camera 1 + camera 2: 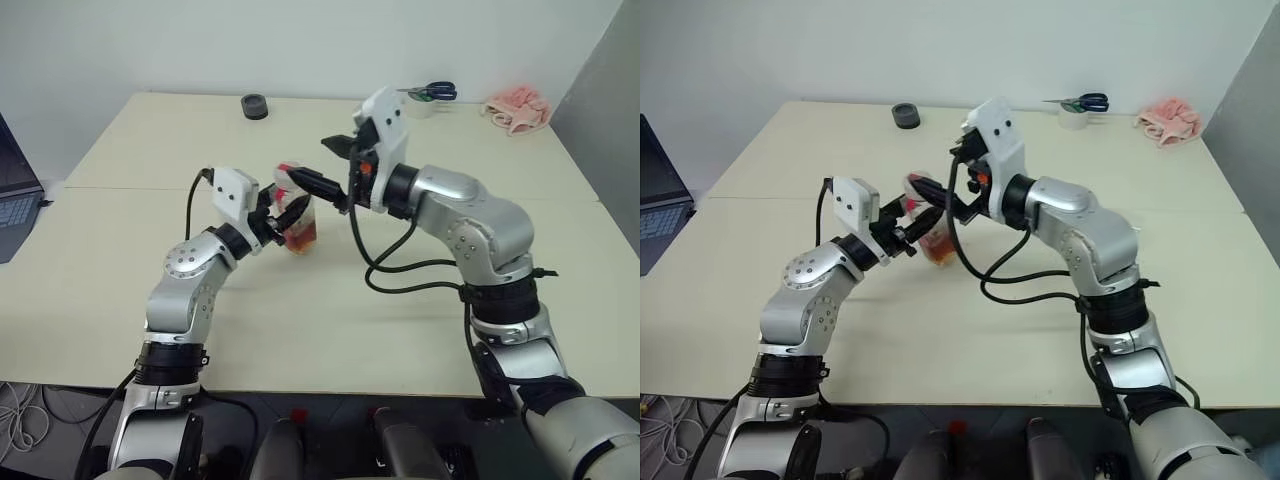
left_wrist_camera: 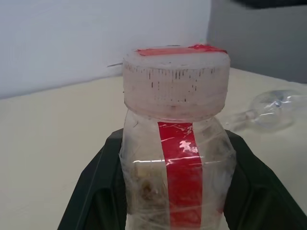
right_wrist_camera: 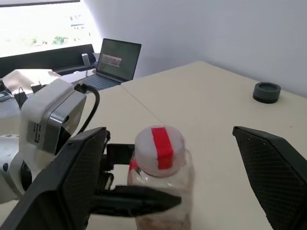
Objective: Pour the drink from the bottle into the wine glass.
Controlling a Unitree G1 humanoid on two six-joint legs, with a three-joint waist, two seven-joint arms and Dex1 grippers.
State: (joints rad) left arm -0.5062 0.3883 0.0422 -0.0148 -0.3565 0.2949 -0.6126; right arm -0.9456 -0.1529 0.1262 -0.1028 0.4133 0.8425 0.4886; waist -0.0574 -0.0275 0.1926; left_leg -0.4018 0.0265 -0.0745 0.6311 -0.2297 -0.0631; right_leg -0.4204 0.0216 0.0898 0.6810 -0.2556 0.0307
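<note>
We see the bottle (image 2: 175,158) upright, cap up, clamped in the left gripper (image 1: 283,215); right gripper (image 3: 180,182) gapes wide, empty.

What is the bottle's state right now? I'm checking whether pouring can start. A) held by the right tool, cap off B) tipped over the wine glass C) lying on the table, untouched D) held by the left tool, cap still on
D: the left tool is shut on the bottle, whose cap still sits on top, while the right tool stands open around the cap.
</note>
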